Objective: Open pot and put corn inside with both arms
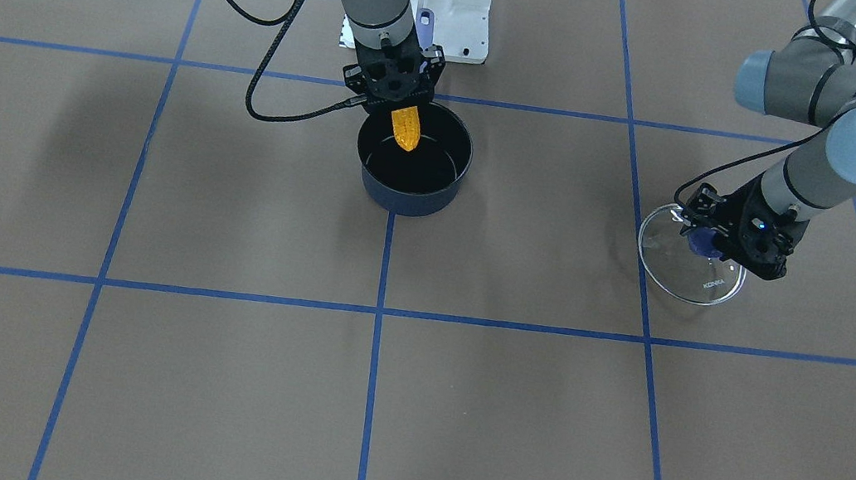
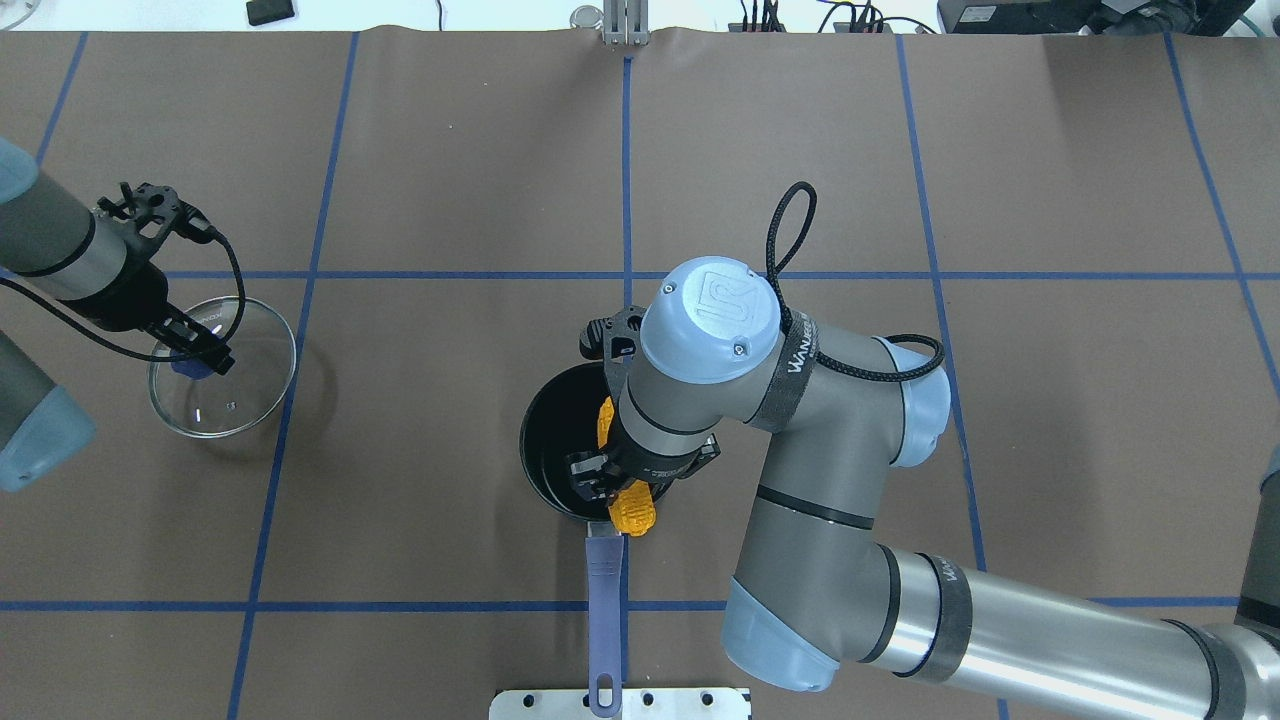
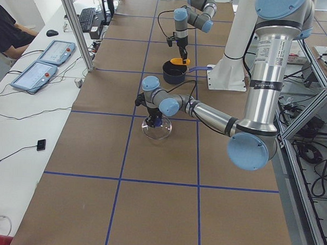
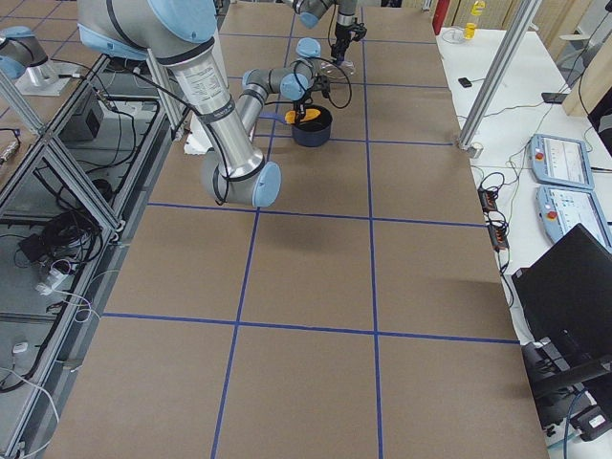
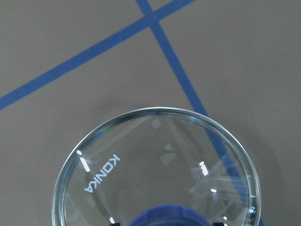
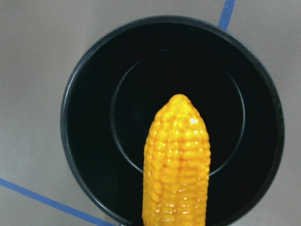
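over the handle side of the pot, the right end effector is opening on the thick end of the corn. the cob slants tip-down toward the pot's black middle. if released now, i judge the heavy end could strike the rim and roll onto the counter. well apart, the left end effector grips the glass lid by its knob.
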Action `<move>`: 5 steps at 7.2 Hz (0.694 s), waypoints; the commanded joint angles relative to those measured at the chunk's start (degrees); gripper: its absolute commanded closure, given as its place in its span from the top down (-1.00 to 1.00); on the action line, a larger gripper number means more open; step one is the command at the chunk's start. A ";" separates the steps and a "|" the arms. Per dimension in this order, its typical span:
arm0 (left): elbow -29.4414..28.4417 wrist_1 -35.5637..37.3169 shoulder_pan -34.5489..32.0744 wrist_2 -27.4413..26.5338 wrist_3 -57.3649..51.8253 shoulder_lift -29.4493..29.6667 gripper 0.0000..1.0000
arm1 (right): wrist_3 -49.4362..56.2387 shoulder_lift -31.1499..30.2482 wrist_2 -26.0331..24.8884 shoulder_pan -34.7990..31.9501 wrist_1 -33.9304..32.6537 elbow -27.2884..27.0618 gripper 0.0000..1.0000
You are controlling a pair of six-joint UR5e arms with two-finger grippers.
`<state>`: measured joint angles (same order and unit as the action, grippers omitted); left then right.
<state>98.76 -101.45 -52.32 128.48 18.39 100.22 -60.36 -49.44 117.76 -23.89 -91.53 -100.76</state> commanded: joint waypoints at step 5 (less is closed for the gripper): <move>-4.52 -0.06 -2.34 0.11 -1.25 2.77 0.23 | -0.63 1.01 -0.07 -1.58 0.12 0.65 1.00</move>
<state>95.77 -101.58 -54.38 128.58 17.40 101.52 -60.96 -48.49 117.69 -24.37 -91.44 -99.98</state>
